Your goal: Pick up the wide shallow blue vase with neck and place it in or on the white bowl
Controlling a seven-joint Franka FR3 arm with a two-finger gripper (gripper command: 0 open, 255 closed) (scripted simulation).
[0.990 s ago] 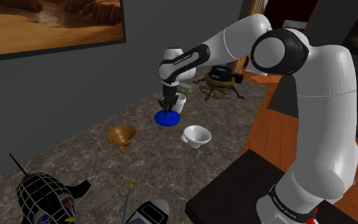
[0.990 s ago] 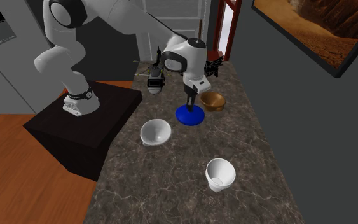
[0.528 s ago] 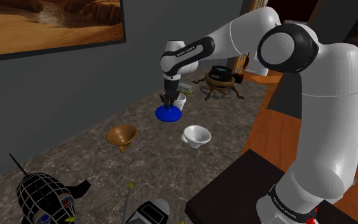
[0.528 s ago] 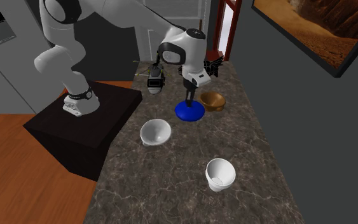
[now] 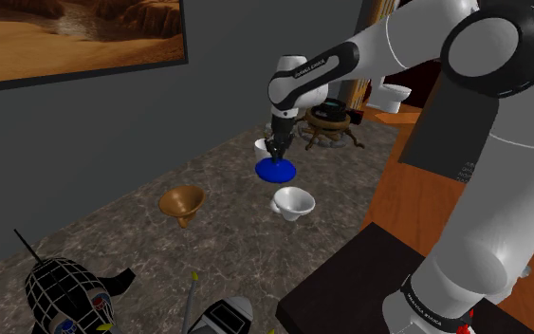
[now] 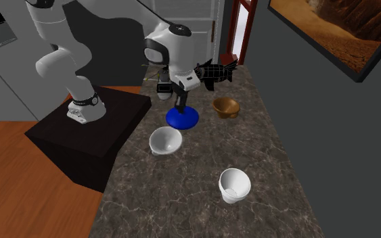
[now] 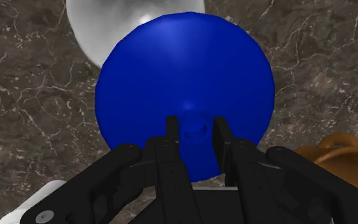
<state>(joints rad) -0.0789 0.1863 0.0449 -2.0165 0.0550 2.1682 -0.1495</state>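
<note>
The gripper [image 7: 196, 127] clamps the vase [image 7: 184, 63] by its neck, just beside the bowl [image 7: 101, 28], with the vase's edge seemingly over the bowl's rim. The grip is narrow for so wide a body. A swing could tilt the vase, or it could clip and tip the bowl.

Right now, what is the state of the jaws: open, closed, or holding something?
Gripper: jaws closed on the neck of the blue vase, holding it.
</note>
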